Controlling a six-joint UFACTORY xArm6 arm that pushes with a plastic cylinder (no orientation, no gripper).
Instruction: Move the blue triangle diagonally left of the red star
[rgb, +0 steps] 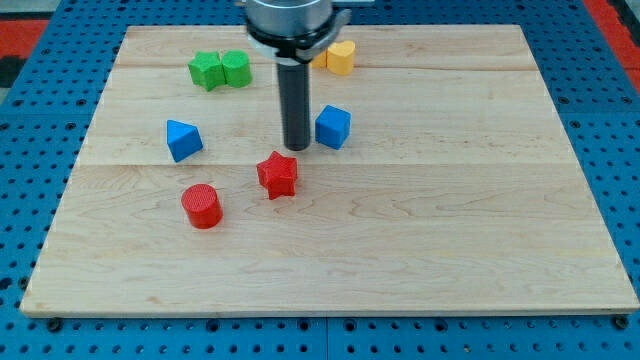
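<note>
Pale, smooth-grained wooden board (420, 230); matt plastic-looking blocks, e.g. blue triangle (183, 139), red star (278, 175); dark matt rod (296, 100).

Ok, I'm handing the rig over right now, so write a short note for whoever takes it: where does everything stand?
My tip rests on the board between the blue cube and the red star, touching neither.
The blue triangle sits apart, up and to the view's left of the star, near the red cylinder.
Done: no contact with the triangle.
Left: go round it and nudge it into its final diagonal spot.
</note>
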